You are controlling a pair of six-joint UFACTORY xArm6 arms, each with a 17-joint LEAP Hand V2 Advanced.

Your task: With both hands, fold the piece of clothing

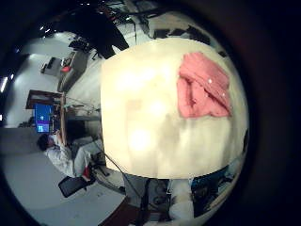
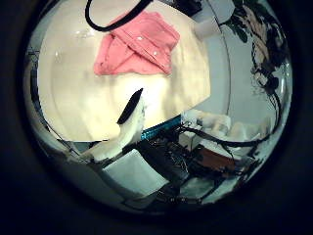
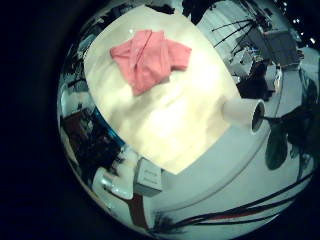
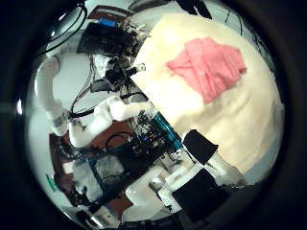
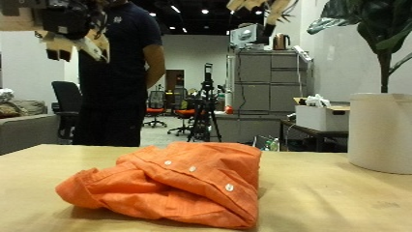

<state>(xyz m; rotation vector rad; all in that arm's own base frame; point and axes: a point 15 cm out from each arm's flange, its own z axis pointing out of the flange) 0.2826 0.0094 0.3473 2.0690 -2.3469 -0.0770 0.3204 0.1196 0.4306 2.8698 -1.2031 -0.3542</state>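
Observation:
An orange button-up shirt (image 5: 167, 184) lies folded into a compact bundle on the light wooden table (image 5: 335, 198). Neither hand touches it. My left hand (image 5: 71, 29) hangs high above the table's far side, fingers relaxed and holding nothing. Only the fingertips of my right hand (image 5: 257, 8) show at the view's top edge, loosely spread and empty. All the palm views look down from well above at the shirt (image 1: 202, 87) (image 2: 137, 47) (image 3: 148, 58) (image 4: 206, 65) lying near one end of the tabletop. A dark finger (image 2: 130, 106) of the left hand juts into its thumb side view.
A large white plant pot (image 5: 380, 130) stands at the table's edge beside the right hand's side; it also shows as a white cylinder (image 3: 240, 115). Bare tabletop (image 3: 175, 115) stretches out beside the shirt. Grey cabinets (image 5: 264, 82) stand behind.

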